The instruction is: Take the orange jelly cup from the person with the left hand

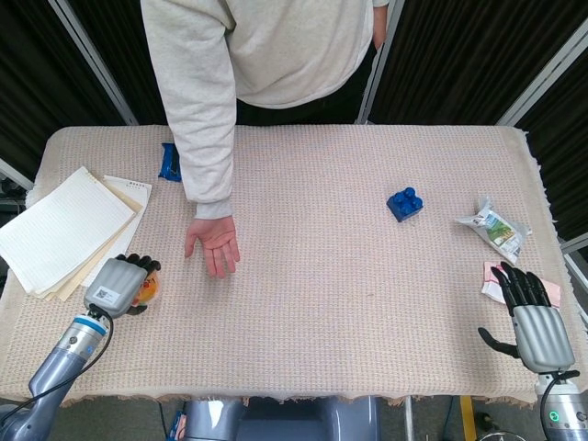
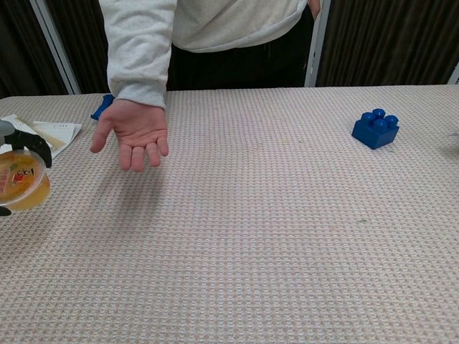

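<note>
Holding: left hand [image 1: 118, 284] curls its fingers round the orange jelly cup [image 2: 24, 188], near the table's left front edge.
Person's hand [image 1: 213, 243]: palm up, apart from cup.
Right hand [image 1: 533, 320]: fingers spread, holding nothing, right edge.
Room: bare cloth [image 1: 367, 303] mid-table.

Bright, even light from overhead; both views sharp

Soft shadow on the woven tablecloth [image 2: 287, 236] under the person's open palm [image 2: 133, 136]; dark curtained backdrop; no glare; slight softness at the chest view's left edge
</note>
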Robot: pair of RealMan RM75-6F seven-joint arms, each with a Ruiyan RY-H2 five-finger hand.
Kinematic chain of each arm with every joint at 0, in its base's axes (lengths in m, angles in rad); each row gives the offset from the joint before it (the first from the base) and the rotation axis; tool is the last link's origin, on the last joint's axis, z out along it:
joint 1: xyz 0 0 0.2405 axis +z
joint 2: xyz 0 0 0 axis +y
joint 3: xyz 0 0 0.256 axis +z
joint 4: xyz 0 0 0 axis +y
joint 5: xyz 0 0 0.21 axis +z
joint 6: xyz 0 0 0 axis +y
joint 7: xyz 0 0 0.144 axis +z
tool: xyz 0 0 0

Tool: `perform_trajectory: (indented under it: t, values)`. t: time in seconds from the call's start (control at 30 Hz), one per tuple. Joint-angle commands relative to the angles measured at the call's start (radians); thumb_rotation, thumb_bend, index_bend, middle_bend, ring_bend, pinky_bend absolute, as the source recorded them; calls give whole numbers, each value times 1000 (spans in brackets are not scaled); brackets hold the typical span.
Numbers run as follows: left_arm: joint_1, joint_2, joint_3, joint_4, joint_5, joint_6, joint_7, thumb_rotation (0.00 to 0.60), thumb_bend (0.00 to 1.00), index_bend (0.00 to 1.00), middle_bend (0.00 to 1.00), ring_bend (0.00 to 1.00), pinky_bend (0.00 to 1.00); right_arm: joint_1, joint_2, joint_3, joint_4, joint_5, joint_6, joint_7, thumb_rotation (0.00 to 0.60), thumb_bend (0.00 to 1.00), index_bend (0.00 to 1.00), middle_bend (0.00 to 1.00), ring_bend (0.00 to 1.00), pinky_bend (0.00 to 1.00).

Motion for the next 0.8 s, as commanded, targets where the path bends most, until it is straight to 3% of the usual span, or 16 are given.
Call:
perform_trajectory:
  t: [0.03, 0.13, 0.43, 0.6, 0.8]
  values:
    - [6, -12, 10, 11, -10, -34, 14, 600, 305, 259, 47, 77, 158, -1, 0, 0, 1, 1, 1, 2, 600, 139, 48, 0, 0, 0]
    - [3, -6, 10, 0, -31, -58, 35, 600, 281, 171, 0, 0, 70, -1, 1, 0, 1, 0, 1, 4, 600, 138, 47, 0, 0, 0]
    - [31, 17, -11, -46, -35, -36, 29, 600, 258, 58, 0, 0, 17, -1, 1, 0, 2, -2, 2, 6, 600, 140, 47, 0, 0, 0]
    - [92, 48, -16, -81, 50, 71, -38, 600, 233, 27, 0, 0, 9, 1, -1, 0, 4, -4, 1, 6, 600, 139, 47, 0, 0, 0]
    - [215, 72, 18, -67, 155, 270, -78, 600, 90, 0, 0, 0, 0, 2, -4, 1, 3, -6, 0, 1, 600, 139, 47, 0, 0, 0]
